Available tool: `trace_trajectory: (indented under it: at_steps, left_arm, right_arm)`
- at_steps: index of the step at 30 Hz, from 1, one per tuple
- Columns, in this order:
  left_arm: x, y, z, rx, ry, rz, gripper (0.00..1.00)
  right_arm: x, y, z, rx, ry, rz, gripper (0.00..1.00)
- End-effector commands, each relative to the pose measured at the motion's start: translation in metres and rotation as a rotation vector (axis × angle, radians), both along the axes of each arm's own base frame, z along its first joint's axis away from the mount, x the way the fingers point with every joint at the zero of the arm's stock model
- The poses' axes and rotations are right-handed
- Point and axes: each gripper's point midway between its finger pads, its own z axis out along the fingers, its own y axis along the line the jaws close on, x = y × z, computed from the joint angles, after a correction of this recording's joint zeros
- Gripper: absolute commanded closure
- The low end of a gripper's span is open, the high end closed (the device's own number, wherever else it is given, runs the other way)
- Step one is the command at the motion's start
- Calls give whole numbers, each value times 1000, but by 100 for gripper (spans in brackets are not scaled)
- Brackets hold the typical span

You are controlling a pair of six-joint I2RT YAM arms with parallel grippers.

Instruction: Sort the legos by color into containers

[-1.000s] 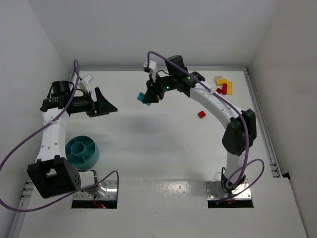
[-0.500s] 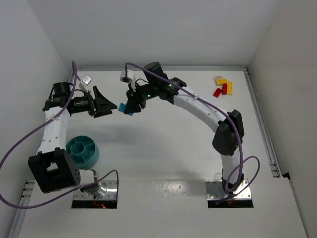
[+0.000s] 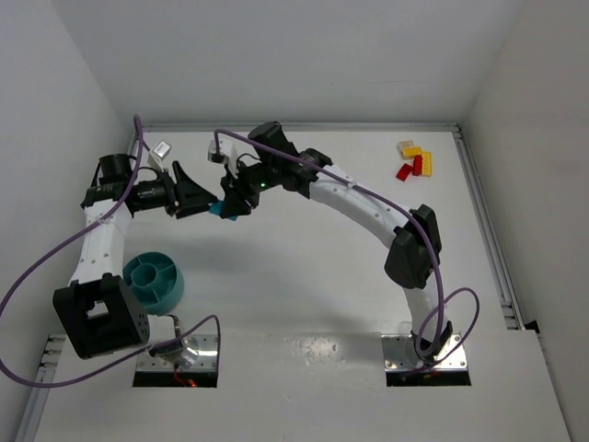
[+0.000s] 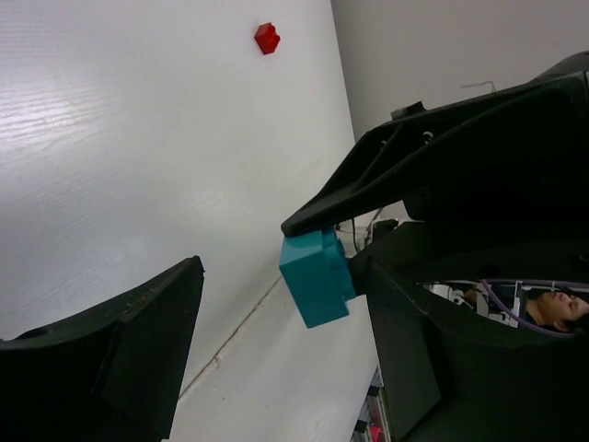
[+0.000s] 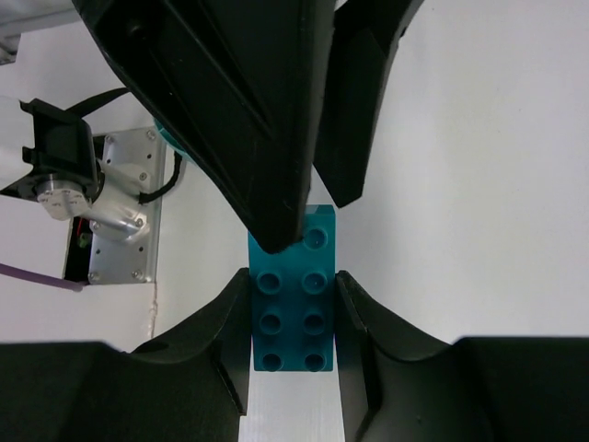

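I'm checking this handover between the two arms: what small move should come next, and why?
Probably shut the jaws of the left gripper on the blue brick. The right gripper holds the brick by one end, and its free end sits between the left jaws, which stand open and are not yet clamped on it.

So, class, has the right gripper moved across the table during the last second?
Yes. The right gripper, holding the blue lego, has moved left, away from the red and yellow legos, up to the left gripper.
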Motion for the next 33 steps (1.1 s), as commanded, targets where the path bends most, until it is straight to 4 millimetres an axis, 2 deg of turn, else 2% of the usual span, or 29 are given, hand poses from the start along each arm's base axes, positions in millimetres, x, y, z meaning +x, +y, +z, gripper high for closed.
trace_trajectory:
  at_steps: [1, 4, 6, 8, 10, 14, 17, 23, 24, 28, 29, 30, 31, 32, 33]
  left_arm:
    - [-4, -5, 10, -23, -47, -27, 24]
    - [-6, -6, 8, -33, -40, -33, 31]
    - [-7, -7, 9, -40, -42, -38, 39]
    - [-8, -13, 10, -42, -42, -57, 47]
    - [-10, -17, 12, -65, -39, -83, 51]
    - [-8, -21, 18, -29, -78, -100, 51]
    - [-8, -23, 16, -32, -69, -109, 51]
    - [-10, -26, 19, -32, -86, -129, 65]
    - [-10, -26, 19, -32, -86, -129, 66]
    - [-3, -13, 15, -9, -91, -80, 77]
    - [-1, -11, 18, -6, -100, -71, 79]
    - [-1, -5, 17, 2, -106, -56, 81]
    - [2, -1, 24, 20, -145, -53, 81]
    - [2, 4, 29, 39, -190, -61, 81]
    - [-4, 7, 30, 77, -229, -83, 81]
  right_arm:
    - [2, 10, 17, 37, -67, 12, 95]
    - [4, 11, 18, 40, -77, 4, 95]
    - [1, 15, 20, 50, -85, 13, 95]
    - [6, 16, 21, 50, -102, -6, 95]
    - [13, 17, 20, 48, -120, -31, 95]
    - [17, 20, 24, 55, -133, -40, 95]
    - [16, 23, 26, 59, -151, -36, 95]
    - [5, 27, 23, 58, -157, -14, 95]
    - [4, 26, 32, 78, -173, -15, 95]
    - [-11, 24, 35, 92, -213, 19, 95]
    - [-10, 24, 35, 88, -217, 12, 88]
    - [-12, 21, 38, 85, -214, 12, 77]
    - [-12, 19, 34, 68, -196, -1, 66]
    - [-12, 17, 37, 63, -179, -20, 48]
    - [-15, 16, 39, 56, -141, -34, 42]
